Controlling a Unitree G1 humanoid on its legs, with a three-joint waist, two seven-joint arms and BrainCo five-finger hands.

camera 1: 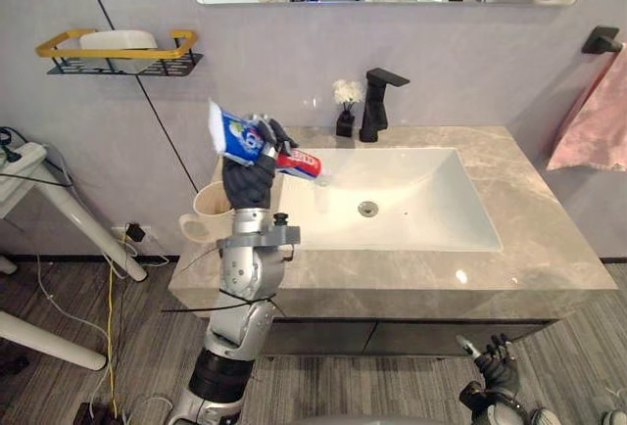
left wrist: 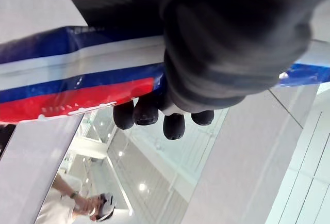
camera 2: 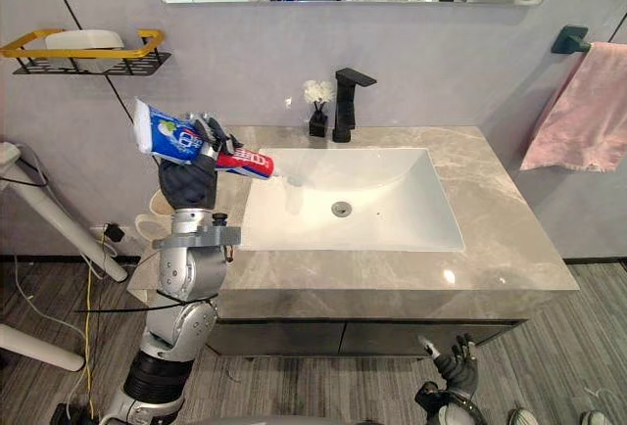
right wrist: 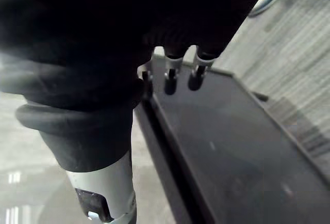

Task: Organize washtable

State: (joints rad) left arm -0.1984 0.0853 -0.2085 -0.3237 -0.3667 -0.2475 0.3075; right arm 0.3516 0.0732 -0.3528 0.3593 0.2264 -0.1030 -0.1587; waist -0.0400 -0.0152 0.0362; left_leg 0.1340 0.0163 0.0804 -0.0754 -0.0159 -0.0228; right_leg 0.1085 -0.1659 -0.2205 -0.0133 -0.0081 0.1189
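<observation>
Above the counter's (camera 1: 545,241) left end, the left hand (camera 1: 247,180) is clenched round the tube (camera 1: 238,137). The tube lies roughly level, with the flat end up toward the wall and the cap end over the sink's (camera 1: 431,205) left rim. The mug (camera 1: 208,212) stands just below and left of the wrist, close to the counter's edge, and the arm partly hides it.

Judged step: stow the tube in the mug.
- Roll the wrist so one end points down before you descend.
- Centre that end over the mug's mouth; check this in the eye views, because the wrist view is blocked by the tube.
- Lower until the end is well inside, then let go. Dropped from height, the long tube may tip the mug.

The right hand (camera 1: 497,359) hangs low before the cabinet (camera 1: 392,337), fingers relaxed and holding nothing.
</observation>
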